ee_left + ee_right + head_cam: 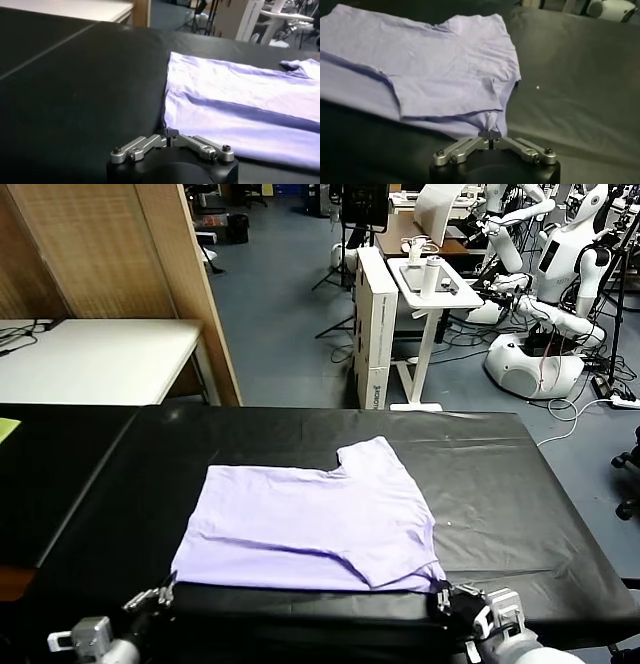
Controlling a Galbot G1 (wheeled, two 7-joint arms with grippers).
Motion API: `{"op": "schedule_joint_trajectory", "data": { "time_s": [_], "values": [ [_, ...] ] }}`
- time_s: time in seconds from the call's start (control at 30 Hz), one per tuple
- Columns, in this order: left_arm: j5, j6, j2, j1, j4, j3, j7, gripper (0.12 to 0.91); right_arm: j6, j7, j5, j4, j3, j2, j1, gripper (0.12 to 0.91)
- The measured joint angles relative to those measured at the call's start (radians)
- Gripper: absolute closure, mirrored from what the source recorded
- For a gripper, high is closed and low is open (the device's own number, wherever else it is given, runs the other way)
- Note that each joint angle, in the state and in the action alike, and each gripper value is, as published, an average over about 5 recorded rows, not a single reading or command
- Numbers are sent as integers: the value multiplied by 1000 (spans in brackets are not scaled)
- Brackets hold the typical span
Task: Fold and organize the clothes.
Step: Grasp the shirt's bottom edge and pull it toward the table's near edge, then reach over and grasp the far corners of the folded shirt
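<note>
The lavender T-shirt [310, 524] lies flat on the black table [520, 494], folded, with one sleeve pointing to the far right and a flap folded over near its right front corner. No print shows. My left gripper [168, 589] is at the shirt's near left corner, starting to open. My right gripper [440, 592] is at the near right corner, opening at puckered fabric [490, 133]. The shirt also shows in the left wrist view [240, 110] and the right wrist view [435, 65].
The black table stretches bare to the left [90, 484] and right of the shirt. A white table [100, 359] and a wooden partition [190, 284] stand behind on the left. A white stand [425, 284] and other robots [560, 274] are at the back right.
</note>
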Motion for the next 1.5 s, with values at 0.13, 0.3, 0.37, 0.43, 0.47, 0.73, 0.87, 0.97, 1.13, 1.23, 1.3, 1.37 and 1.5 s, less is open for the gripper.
{"op": "schedule_joint_trajectory", "data": {
  "time_s": [0.13,0.3,0.37,0.43,0.47,0.73,0.87,0.97,1.13,1.23,1.3,1.37,1.5],
  "values": [
    [1,25,2,8,-21,-14,-21,514,0,4,38,28,27,-12,-14,143],
    [1,69,17,-10,-44,-41,3,227,0,-17,129,35,77,-36,30,119],
    [-7,93,26,-34,-47,-49,16,153,0,-35,158,15,81,-46,79,119],
    [-29,123,34,-73,-41,-48,11,131,5,-49,186,-21,72,-56,147,118],
    [-44,137,37,-98,-37,-45,3,127,9,-53,198,-43,65,-59,186,118],
    [-211,213,74,-360,51,5,-13,123,20,-64,263,-271,-53,-54,511,118],
    [-248,220,99,-484,133,37,20,123,22,-72,266,-386,-139,-34,661,118],
    [-250,219,114,-574,212,64,43,123,27,-80,261,-480,-205,-10,764,118],
    [-245,222,122,-706,350,117,65,123,32,-98,236,-632,-300,35,904,118],
    [-234,223,119,-776,427,152,76,123,36,-109,214,-712,-344,60,968,118],
    [-224,222,116,-819,476,175,84,123,40,-118,200,-761,-372,79,1006,118],
    [-214,219,112,-859,524,196,91,123,44,-130,187,-808,-397,100,1042,118],
    [-197,216,106,-920,606,230,107,123,53,-151,165,-882,-433,135,1095,118]
  ]
}}
